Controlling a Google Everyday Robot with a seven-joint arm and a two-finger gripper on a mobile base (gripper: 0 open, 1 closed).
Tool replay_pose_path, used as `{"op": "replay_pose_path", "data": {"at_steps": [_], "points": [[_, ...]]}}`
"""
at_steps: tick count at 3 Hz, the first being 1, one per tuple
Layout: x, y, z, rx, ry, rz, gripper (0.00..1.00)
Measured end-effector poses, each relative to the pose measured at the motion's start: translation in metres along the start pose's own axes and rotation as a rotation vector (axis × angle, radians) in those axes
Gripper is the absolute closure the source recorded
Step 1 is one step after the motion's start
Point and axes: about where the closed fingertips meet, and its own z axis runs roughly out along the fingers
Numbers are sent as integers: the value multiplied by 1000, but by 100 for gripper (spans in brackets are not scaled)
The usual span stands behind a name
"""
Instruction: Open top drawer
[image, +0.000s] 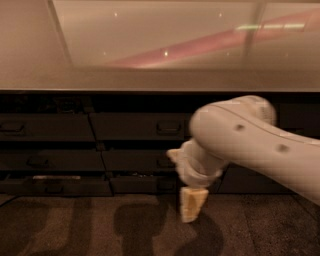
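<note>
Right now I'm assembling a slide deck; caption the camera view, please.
The arm's claw hangs near the floor, below the shut top drawer and pale countertop.

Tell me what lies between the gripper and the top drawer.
Camera view: the middle drawer front and bottom drawer front sit between the low-hanging gripper and the top drawer.

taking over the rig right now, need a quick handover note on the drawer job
gripper: hangs low in front of the drawers, pointing at the floor, not at any handle.
top drawer: just under the counter, front looks shut. Its handle sits above and left of the gripper.
Done: no opening visible yet.
Left: raise the gripper to the handle, take hold, pull the drawer out.
</note>
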Motion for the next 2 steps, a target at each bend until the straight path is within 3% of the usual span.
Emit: {"op": "replay_pose_path", "data": {"at_steps": [1,2], "points": [[-44,-4,48,-136,-103,-106,0],[-67,-6,71,-209,-160,-166,0]]}}
